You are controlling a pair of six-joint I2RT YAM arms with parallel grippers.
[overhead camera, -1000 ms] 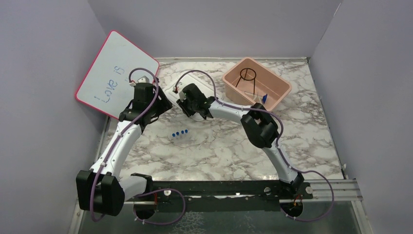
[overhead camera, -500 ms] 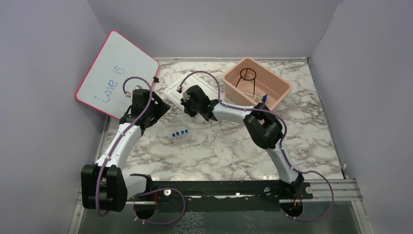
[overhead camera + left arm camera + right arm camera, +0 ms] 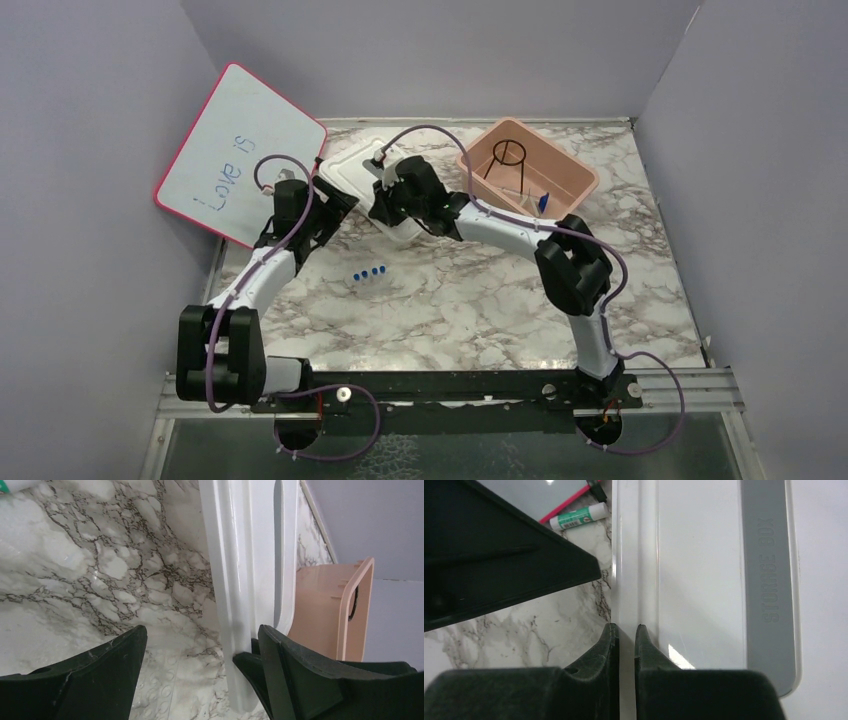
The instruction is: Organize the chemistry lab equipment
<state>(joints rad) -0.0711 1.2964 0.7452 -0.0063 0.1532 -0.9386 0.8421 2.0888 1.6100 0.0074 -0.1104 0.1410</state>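
Pinches the raised rim of a flat white plastic lid (image 3: 699,580) with the right gripper (image 3: 625,632), black fingertips (image 3: 609,640) closed to a narrow slit on either side of that edge. Right of the jaws and stretching ahead: the lid's smooth panel, then a grey band (image 3: 766,580) embossed STORAGE BOX. Left of the jaws: grey-veined white marble tabletop (image 3: 524,625), overhung by a broad black wedge-shaped part (image 3: 499,555). Farther ahead and left: a small white tube with a green label (image 3: 576,517), lying just beside a pink-edged whiteboard (image 3: 539,492).

Marble table (image 3: 450,300) bears a pink bin (image 3: 556,168), blue caps (image 3: 370,272), perhaps a glue stick (image 3: 578,517).
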